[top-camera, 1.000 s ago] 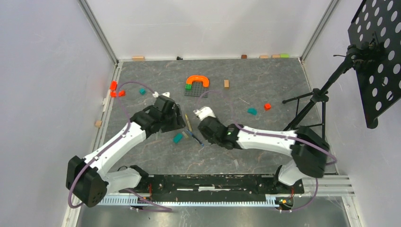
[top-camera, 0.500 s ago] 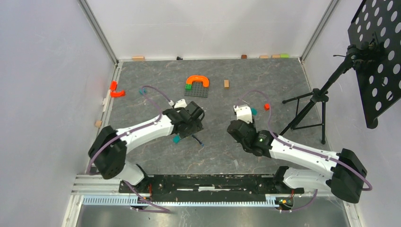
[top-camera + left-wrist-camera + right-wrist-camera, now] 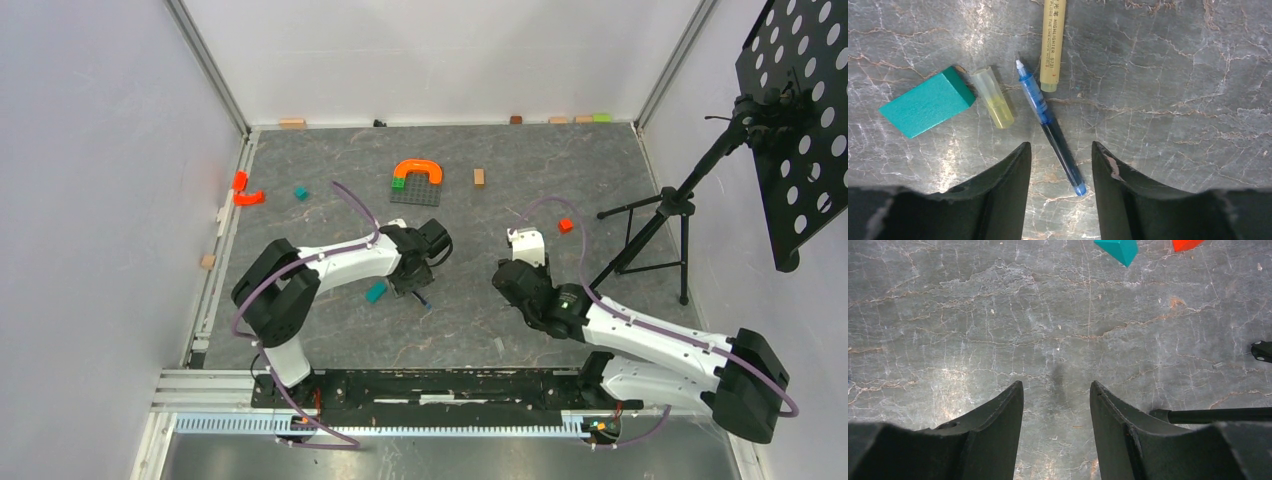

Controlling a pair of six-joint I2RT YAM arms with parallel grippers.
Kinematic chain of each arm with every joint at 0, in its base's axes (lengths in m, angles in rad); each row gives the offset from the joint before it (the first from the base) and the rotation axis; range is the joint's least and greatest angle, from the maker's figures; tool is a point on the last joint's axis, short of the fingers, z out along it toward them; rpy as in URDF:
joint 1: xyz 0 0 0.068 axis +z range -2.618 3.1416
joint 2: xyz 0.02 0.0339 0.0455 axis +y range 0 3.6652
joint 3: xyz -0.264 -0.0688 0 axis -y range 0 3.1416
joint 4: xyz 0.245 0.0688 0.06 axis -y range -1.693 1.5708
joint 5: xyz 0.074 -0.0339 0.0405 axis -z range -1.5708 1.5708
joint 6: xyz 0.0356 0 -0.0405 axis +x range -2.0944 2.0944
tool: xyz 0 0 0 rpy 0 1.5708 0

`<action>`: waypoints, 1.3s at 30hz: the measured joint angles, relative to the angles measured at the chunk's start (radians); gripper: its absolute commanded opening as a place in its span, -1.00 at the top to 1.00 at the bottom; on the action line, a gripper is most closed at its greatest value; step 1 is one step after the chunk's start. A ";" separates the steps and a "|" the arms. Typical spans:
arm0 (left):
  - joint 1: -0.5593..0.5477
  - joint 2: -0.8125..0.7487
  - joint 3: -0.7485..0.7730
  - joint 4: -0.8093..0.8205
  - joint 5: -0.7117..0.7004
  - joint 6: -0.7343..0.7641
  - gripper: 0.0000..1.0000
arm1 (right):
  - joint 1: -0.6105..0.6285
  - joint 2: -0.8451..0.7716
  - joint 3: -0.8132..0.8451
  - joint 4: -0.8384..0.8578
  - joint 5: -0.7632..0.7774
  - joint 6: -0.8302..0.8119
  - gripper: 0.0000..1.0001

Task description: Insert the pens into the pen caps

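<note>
Left of the blue pen (image 3: 1050, 127), farthest out, a teal block (image 3: 925, 102) lies flat on the grey marbled table (image 3: 1173, 100). Between that block and the pen lies a translucent yellow cap (image 3: 993, 97), slanted roughly along the pen's line. Its upper end sits close against the block's corner, though I cannot tell if they touch. The cap is just beside the pen and apart from it.

The pen itself lies uncapped and slanted, its white tip pointing up and left in the left wrist view and its dark end down and right. Just right of the pen's upper half, a tan-yellow highlighter (image 3: 1053, 42) lies almost straight up the view, its lower end just beside the pen barrel.

The left gripper (image 3: 1060, 150) hangs over the pen's dark end with its jaws spread, one finger on each side of the pen. It grips nothing.

Well to the right of the pen, the right gripper (image 3: 1056, 390) hangs over bare table, its jaws likewise apart and empty. Farther right of the pen than that gripper lie a second teal block (image 3: 1118, 247) and a red block (image 3: 1188, 244). A black tripod leg (image 3: 1218, 415) is beyond them.
</note>
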 measured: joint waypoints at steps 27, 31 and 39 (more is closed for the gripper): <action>-0.010 -0.032 -0.133 0.243 -0.003 0.131 0.95 | -0.006 -0.006 -0.019 0.024 -0.016 -0.003 -0.07; -0.018 -0.107 -0.241 0.382 0.004 0.193 0.96 | -0.008 -0.019 -0.025 0.058 -0.034 -0.022 -0.06; -0.031 -0.294 -0.465 0.579 0.099 0.358 0.95 | -0.010 -0.163 -0.113 0.211 -0.114 -0.064 -0.07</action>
